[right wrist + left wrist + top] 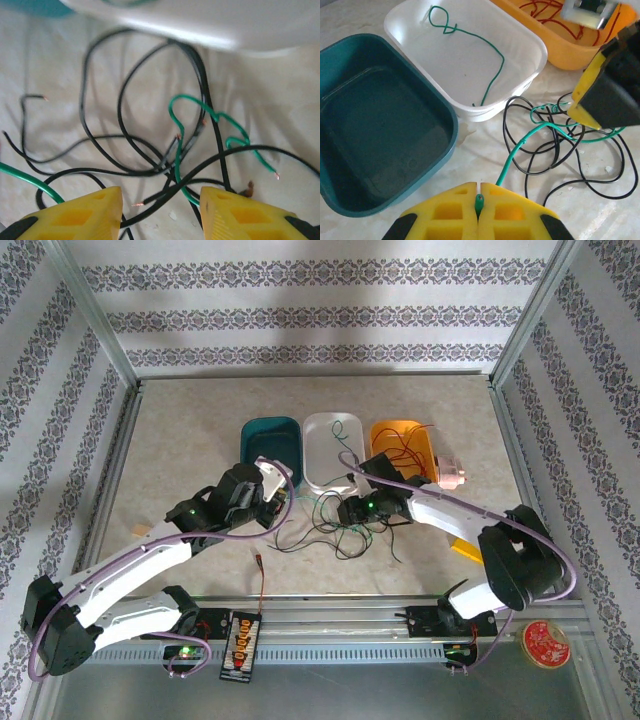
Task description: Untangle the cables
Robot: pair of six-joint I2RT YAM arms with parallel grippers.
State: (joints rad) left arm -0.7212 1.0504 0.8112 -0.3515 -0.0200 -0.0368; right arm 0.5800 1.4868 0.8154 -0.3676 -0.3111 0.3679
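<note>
A loose tangle of black and green cables [330, 530] lies on the table in front of the bins. My left gripper [479, 192] is shut on the end of a green cable [520, 150] that runs from the tangle [560, 145]. In the top view my left gripper [280, 502] sits just left of the pile. My right gripper [160, 200] hovers open over crossed black cables [150, 165] and a curled green cable [200, 107], holding nothing. Another green cable [495, 65] lies in the white bin [460, 65]. Red cables [555, 20] lie in the orange bin [560, 60].
The teal bin [270, 445], white bin [330, 455] and orange bin [380, 430] stand in a row behind the tangle. A black board with orange plugs [241, 645] sits on the front rail, its red-black lead [262, 580] on the table. A pink-white object [452, 475] lies beside the orange bin.
</note>
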